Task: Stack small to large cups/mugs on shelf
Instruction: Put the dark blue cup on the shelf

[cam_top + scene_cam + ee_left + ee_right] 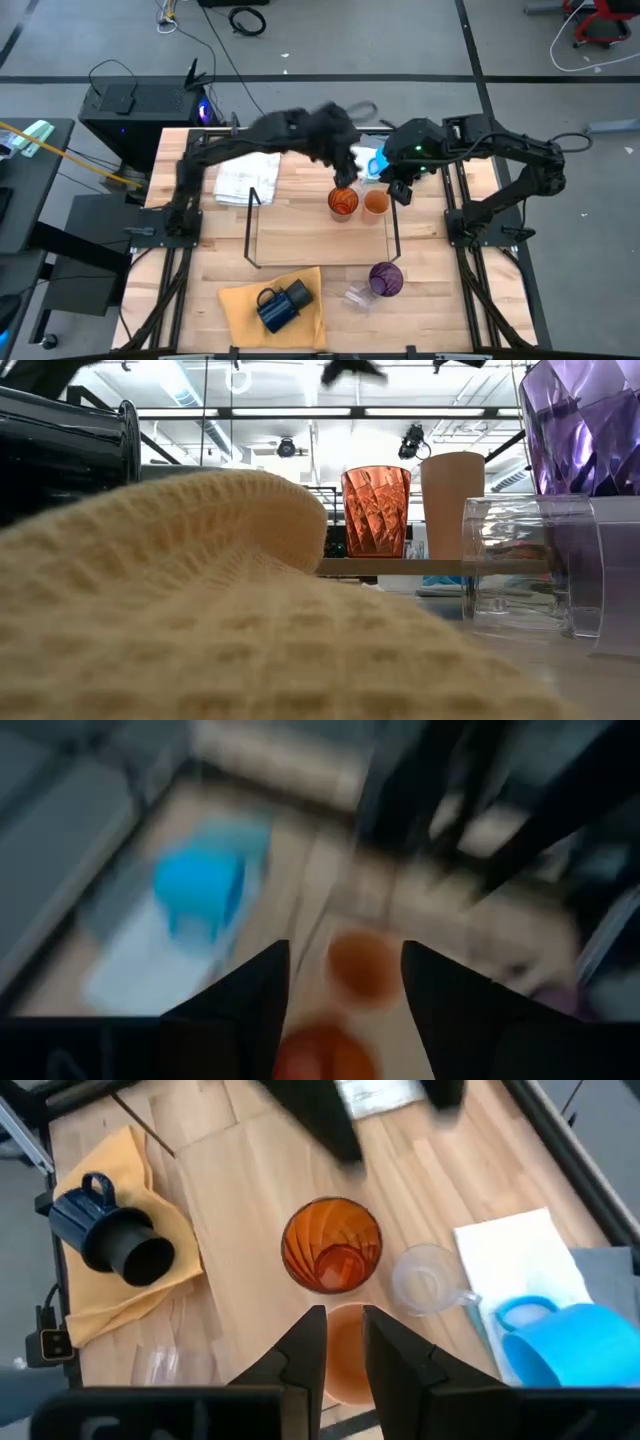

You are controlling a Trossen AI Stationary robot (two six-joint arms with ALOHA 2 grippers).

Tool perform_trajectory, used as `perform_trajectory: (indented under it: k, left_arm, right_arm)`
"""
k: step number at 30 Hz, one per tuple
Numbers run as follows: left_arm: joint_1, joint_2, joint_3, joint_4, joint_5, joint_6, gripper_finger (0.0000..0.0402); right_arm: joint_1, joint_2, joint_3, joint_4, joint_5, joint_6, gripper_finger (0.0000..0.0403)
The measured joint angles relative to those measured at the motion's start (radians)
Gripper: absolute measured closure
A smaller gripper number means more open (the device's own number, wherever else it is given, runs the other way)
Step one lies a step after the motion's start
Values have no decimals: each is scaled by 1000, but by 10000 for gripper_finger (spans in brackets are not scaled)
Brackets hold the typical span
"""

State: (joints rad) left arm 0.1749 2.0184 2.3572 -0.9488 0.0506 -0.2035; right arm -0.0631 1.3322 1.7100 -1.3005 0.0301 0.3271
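Two orange cups stand upright side by side on the shelf [300, 235]: a faceted one [343, 201] [376, 510] and a plain one [376, 203] [452, 505]. My left gripper [345, 960] [345, 172] hovers open above them, touching nothing. My right gripper [345, 1320] [400, 188] hangs over the plain cup [345, 1365] with a narrow gap between its fingers, clear of it. The bright blue mug [370, 162] [570, 1340] sits on a white cloth behind the shelf, with a small clear glass [425, 1280] beside it.
The purple cup [386, 278] [585, 430] stands near the front edge, with a clear glass [357, 295] [520, 575] lying on its side next to it. A navy mug [272, 308] and a black cup [297, 293] lie on a yellow cloth [240, 305]. A white cloth [247, 180] lies far left.
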Motion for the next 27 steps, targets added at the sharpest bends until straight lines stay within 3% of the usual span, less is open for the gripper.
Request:
perform_trajectory:
  k: [6,12,15,21,27]
  left_arm:
    - [-17,-117,-1,288,-10,-2,225]
    - [-60,-104,-59,584,48,-53,232]
    - [-73,-91,-148,674,75,-86,233]
    - [-85,-94,-392,1034,85,-208,242]
    - [-69,-112,-490,1046,82,-230,259]
  right_arm:
    - [0,-110,0,-15,87,20,328]
    - [-2,-219,0,-14,164,43,328]
    - [-8,-258,0,-17,179,44,328]
    - [-28,-307,0,-49,179,32,328]
    - [-42,-329,0,-105,179,1,328]
